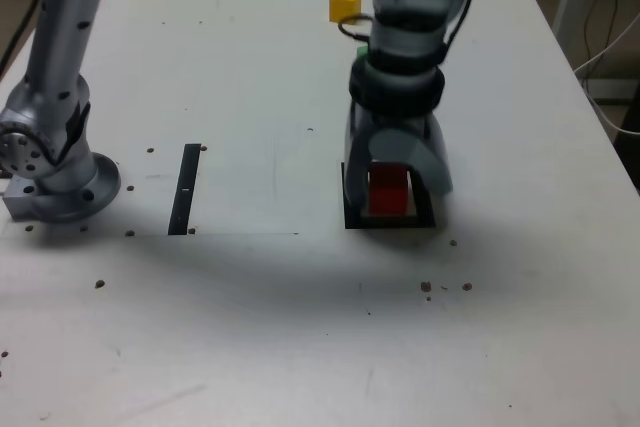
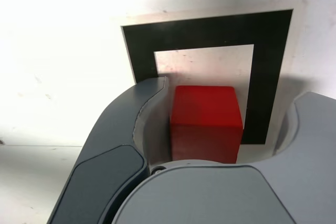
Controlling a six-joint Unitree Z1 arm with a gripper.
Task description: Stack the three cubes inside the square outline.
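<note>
The red cube (image 1: 388,192) (image 2: 206,121) rests inside the square outline (image 1: 390,220) (image 2: 210,30), on its white centre. My gripper (image 1: 393,185) (image 2: 231,94) reaches down over it, open, with a finger on each side and a gap between each finger and the cube. The yellow cube (image 1: 345,3) sits on the table at the back of the exterior view. A corner of the green cube (image 1: 361,50) shows just behind the arm; the rest of it is hidden.
A narrow black strip (image 1: 185,189) lies at the exterior view's left, near the arm's base (image 1: 55,182). The white table (image 1: 300,327) extends toward the front. Cables hang off its right edge (image 1: 610,57).
</note>
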